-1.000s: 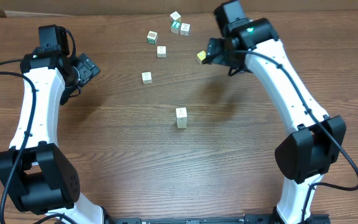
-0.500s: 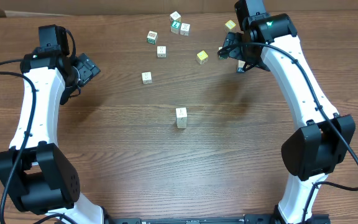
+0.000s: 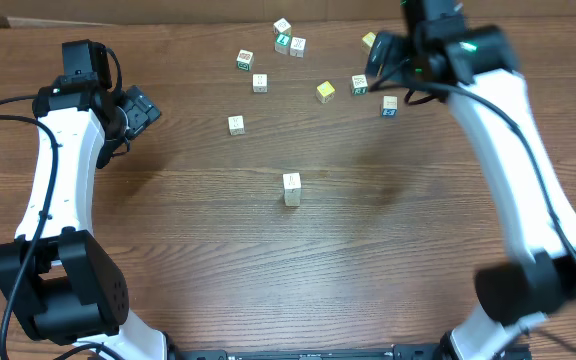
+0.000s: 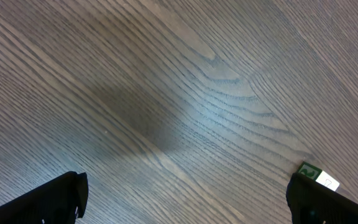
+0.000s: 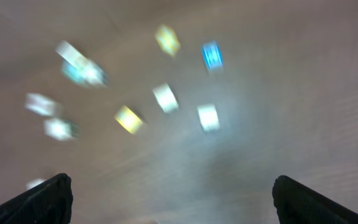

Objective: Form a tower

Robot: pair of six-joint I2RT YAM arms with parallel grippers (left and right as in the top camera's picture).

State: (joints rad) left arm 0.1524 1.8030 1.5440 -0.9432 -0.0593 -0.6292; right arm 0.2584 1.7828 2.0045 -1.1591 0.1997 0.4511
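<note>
Brown wood-grain table (image 3: 268,270) carries the tower (image 3: 291,188), upright, long axis vertical; loose cubes (image 3: 259,83) lie beyond it. Both the left pincer (image 4: 185,196) and right pincer (image 5: 182,199) gape wide, empty.

One tower (image 3: 291,188) on the bench (image 3: 168,260), just the one, and from above there's no telling how many cubes are in it. Now the loose cubes (image 3: 259,82), and I make it eleven. Two show yellow: first yellow cube (image 3: 325,92), second yellow cube (image 3: 369,41). Two blue cubes (image 3: 390,105). Three show green, and the other four are plain and pale. Two arms in shot, left arm (image 3: 53,190) and right arm (image 3: 513,170). The left wrist view has a single green-marked cube (image 4: 316,174) and a sliver of another thing at the right edge. The right wrist view is badly smeared, roughly ten bright smudges, no firm tally.
</note>
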